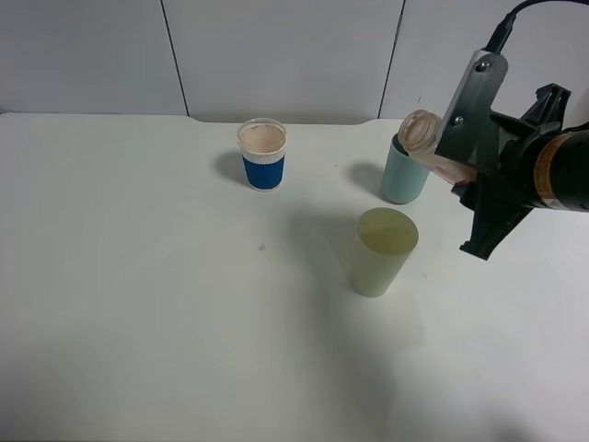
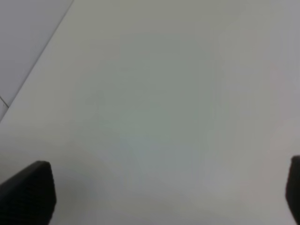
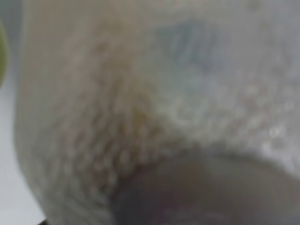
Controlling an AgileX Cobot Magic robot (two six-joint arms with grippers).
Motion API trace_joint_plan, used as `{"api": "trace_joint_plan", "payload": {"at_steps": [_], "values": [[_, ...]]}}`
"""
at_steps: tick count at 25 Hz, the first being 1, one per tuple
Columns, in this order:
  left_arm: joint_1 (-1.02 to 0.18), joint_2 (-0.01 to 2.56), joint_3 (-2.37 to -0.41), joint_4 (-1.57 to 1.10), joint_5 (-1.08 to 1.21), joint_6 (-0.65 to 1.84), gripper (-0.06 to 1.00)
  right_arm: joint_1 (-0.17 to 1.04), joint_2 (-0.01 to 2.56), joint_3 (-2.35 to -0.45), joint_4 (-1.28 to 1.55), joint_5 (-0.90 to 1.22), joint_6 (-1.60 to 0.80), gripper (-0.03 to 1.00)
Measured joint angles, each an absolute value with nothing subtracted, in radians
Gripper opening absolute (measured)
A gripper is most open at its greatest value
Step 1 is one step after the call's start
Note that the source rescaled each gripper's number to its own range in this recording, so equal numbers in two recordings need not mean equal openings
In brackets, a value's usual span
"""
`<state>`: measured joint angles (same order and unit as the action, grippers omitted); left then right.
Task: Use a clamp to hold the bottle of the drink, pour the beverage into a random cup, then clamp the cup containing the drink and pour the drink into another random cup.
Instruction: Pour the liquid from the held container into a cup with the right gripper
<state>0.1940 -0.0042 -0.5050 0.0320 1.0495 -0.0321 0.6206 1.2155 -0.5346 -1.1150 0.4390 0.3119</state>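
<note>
Bottle (image 1: 423,133) is off the table (image 1: 138,276), tilted w/ its open neck just above the teal cup (image 1: 403,180), nr the far edge, right side. Can't tell if liquid is running. Right claw (image 1: 465,166) is clamped tight on the bottle's body; right wrist view is all blurred bottle. Yellow-green cup (image 1: 382,250) stands upright, nearer the front edge than the teal one, not touching it. Blue-sleeved cup (image 1: 262,155) stands nr the far edge, abt mid-table. Left claw (image 2: 161,190) is spread wide, nothing in it, over bare table.
</note>
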Motion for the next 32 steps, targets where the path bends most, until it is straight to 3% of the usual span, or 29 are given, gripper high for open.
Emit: {"api": "trace_joint_plan", "payload": {"at_steps": [32], "values": [[0.194,-0.004,-0.505,0.032,1.049,-0.032,1.0,0.7,1.214,-0.524,-1.092,0.561,0.196,0.02]]}}
